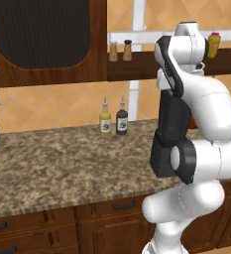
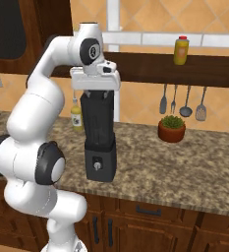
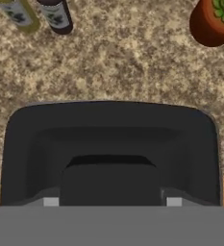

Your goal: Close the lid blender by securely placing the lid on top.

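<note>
The blender (image 2: 100,142) is black throughout, with a small silver knob on its base. The table (image 1: 62,163) is speckled brown and beige granite above dark reddish-brown wooden cabinets (image 2: 150,221). Toward its back edge stand a yellow-green bottle (image 1: 105,121) and a dark brown bottle (image 1: 122,120), and a green plant in a terracotta pot (image 2: 172,129).

Left base view: behind and left of the tall black boxy blender (image 2: 99,142), facing the speckled granite counter (image 1: 62,163). Right base view: behind-right, nearer, same counter. Hand view: straight down, close above the blender's lid.
</note>
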